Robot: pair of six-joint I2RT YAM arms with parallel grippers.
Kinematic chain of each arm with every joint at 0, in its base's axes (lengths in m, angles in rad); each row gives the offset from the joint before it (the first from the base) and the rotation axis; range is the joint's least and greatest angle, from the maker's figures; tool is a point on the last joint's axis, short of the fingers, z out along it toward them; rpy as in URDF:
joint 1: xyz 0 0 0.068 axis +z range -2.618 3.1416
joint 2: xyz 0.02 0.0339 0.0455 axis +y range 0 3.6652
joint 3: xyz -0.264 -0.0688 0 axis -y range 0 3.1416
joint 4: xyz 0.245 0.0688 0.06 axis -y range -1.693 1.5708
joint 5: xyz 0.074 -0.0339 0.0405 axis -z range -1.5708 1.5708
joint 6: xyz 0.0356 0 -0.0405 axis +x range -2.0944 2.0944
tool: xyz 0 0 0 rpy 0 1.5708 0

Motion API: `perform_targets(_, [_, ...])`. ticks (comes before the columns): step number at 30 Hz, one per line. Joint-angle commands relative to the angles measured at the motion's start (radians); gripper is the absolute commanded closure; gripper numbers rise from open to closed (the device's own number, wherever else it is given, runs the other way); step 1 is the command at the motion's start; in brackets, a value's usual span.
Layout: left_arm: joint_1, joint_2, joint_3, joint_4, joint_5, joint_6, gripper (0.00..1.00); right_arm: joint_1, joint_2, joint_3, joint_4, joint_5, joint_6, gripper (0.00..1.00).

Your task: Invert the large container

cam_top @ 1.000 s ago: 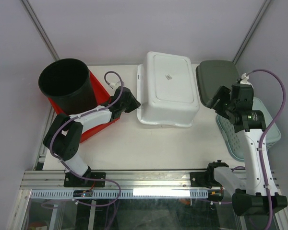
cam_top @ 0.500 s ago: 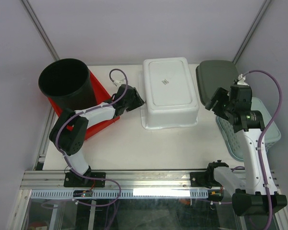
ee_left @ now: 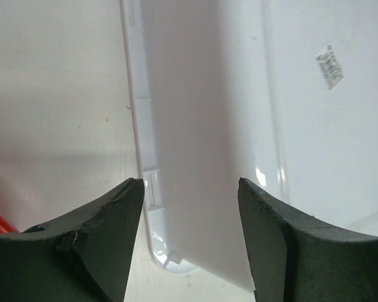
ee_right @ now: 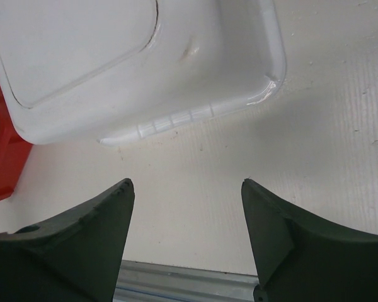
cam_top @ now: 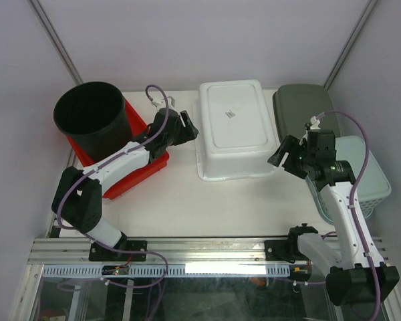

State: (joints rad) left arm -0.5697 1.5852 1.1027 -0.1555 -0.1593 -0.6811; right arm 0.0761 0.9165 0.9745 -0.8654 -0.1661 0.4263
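The large container [cam_top: 235, 130] is a white, smooth plastic tub, rectangular with rounded corners. It lies bottom up at the far middle of the table [cam_top: 207, 207] (a small label sits on its flat base). The left gripper [cam_top: 190, 127] hangs beside its left rim with jaws apart, holding nothing. The right gripper [cam_top: 277, 155], jaws also apart, is near its near right corner. A round black bucket [cam_top: 93, 120] stands at the left.
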Motion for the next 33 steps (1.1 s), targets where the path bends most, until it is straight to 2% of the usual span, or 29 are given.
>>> perform_targets(1, [-0.003, -0.07, 0.057, -0.009, 0.027, 0.066, 0.37, 0.03, 0.004, -0.033, 0.083, -0.047, 0.038, 0.27])
perform_targets(8, [-0.005, -0.032, 0.094, -0.027, 0.111, 0.089, 0.36, 0.104, 0.055, -0.092, 0.151, -0.021, 0.1, 0.27])
perform_targets(14, [-0.007, -0.006, 0.112, 0.027, 0.225, 0.086, 0.36, 0.153, 0.108, -0.119, 0.223, -0.002, 0.163, 0.27])
perform_targets(33, [-0.005, 0.171, 0.269, 0.019, 0.331, 0.113, 0.4, 0.186, 0.165, -0.12, 0.258, 0.045, 0.195, 0.27])
